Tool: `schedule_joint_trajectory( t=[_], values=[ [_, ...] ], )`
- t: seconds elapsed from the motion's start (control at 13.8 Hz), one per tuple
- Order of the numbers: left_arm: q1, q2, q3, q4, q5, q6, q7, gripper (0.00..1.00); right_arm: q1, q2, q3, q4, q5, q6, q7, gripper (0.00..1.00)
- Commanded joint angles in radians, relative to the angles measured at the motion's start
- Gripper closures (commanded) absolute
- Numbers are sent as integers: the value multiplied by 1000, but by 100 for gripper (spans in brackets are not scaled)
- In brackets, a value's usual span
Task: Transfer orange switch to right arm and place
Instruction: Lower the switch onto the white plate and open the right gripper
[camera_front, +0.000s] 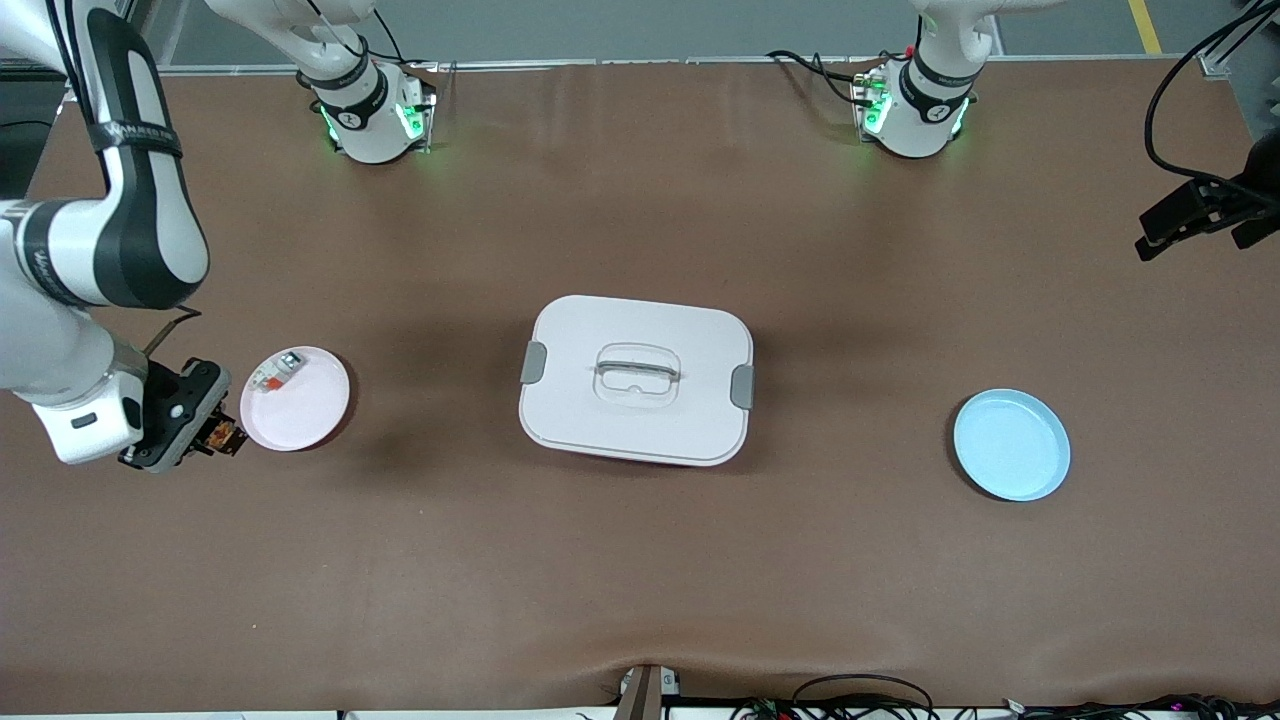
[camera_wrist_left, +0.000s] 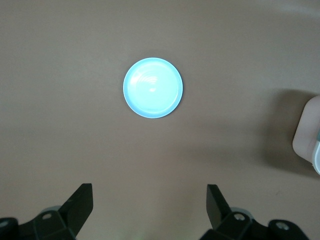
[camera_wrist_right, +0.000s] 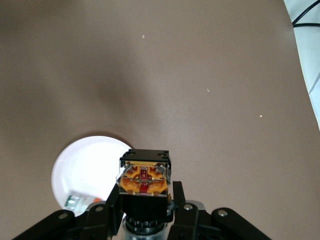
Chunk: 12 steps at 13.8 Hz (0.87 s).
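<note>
Pink plate (camera_front: 300, 420) holding white part (camera_front: 275, 373), blue plate (camera_front: 1010, 445)

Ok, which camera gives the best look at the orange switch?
The right wrist view: the orange switch fills the foreground, clamped in the right gripper. The front view shows only a tiny speck beside the pink plate; the left wrist view shows none.

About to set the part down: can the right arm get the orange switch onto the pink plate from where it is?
Probably yes. The right gripper, shut on the orange switch, hangs just beside the pink plate, with nothing between; only a small white part occupies one edge.
</note>
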Motion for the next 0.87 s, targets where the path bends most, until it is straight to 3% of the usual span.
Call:
schedule_joint_trajectory(
  t=[0.0, 0.29, 0.8],
  values=[
    [-13, -33, 6, -35, -14, 3, 15, 0, -33, -4, 22, -90, -26, 100, -28, 100],
    [-13, -36, -13, -35, -14, -14, 17, 0, -47, 20, 22, -237, -60, 253, -84, 100],
    [-11, -36, -34, -32, -14, -31, 17, 0, -67, 91, 23, -346, -60, 362, -108, 100]
  ],
)
